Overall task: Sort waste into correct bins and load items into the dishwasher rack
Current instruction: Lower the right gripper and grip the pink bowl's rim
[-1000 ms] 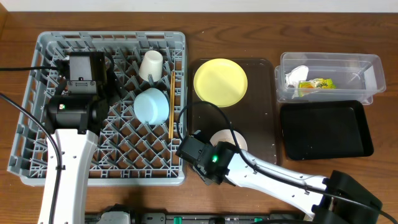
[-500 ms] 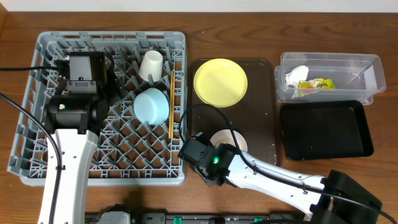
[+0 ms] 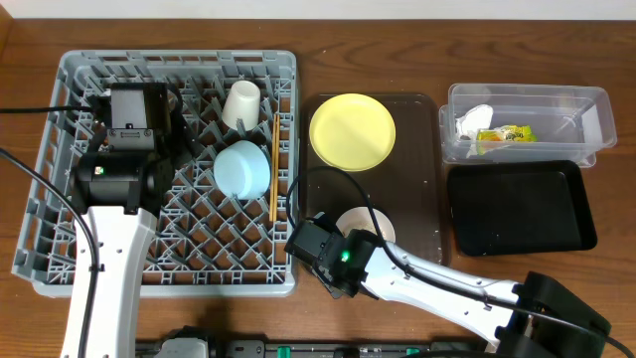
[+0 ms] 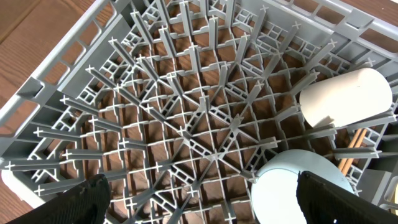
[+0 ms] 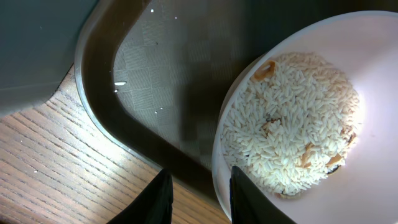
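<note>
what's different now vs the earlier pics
The right gripper closed slightly, its jaws astride the rim of the small white rice-filled bowl, not visibly clamped. The left gripper and large grey plastic rack stayed put.

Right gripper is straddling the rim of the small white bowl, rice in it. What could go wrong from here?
1. The right gripper has only one edge of the small white bowl between its jaws; lifted, it may tilt and spill the food crumbs onto the brown tray.
2. The inner finger sits beside the crumbs, so it might slip or drag grains out.
</note>
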Motion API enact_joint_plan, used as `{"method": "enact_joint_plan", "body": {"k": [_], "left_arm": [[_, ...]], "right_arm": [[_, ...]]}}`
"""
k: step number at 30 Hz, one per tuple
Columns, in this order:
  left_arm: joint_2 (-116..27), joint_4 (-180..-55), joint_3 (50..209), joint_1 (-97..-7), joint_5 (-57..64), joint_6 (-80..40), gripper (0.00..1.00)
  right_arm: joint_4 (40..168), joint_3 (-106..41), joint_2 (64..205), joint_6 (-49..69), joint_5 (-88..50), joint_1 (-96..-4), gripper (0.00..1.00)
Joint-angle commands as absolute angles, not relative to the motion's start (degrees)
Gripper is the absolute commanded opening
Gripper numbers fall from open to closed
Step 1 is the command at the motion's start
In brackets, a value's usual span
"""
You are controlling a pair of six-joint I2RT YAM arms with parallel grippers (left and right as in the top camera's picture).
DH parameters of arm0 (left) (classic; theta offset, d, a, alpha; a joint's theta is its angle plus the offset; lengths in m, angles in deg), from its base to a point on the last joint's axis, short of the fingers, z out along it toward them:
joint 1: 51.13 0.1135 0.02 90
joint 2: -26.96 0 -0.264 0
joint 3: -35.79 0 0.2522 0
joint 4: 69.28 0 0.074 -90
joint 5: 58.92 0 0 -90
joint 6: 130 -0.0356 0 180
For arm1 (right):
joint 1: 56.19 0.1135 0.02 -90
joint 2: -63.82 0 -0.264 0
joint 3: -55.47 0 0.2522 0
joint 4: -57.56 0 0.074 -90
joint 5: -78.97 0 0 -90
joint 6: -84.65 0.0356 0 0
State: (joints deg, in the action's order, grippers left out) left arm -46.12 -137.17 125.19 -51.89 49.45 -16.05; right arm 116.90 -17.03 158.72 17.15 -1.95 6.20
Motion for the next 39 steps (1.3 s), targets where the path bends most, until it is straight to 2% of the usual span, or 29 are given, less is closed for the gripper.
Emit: {"method": "enact_joint_plan", "body": {"k": [1,5,11,22,35,39], "left_arm": [[-46.0,-137.4,126.0,-51.6,50.0,-16.3,0.96],[-46.0,-137.4,126.0,-51.6,50.0,-16.3,0.96],[-46.0,-137.4,126.0,-51.6,50.0,-16.3,0.96],[-46.0,-137.4,126.0,-51.6,50.0,-16.3,0.96],[-46.0,-137.4,126.0,-51.6,50.0,-16.3,0.96],[-46.0,-137.4,126.0,-51.6,50.0,-16.3,0.96]], "right_arm": [[117.3,-16.6,158.1,17.5,-1.0,5.4,0.29],[117.3,-16.5,158.6,17.5,-1.0,5.4,0.29],[117.4,-16.5,159.0,17.5,-1.0,5.4,0.22],[118.7,-16.5,159.0,18.0,-1.0,5.4,0.22],[118.3,-16.7,159.0,18.0,-0.7,5.1,0.02],[119.7,-18.3,158.7,18.0,-0.8,4.0,0.01]]}}
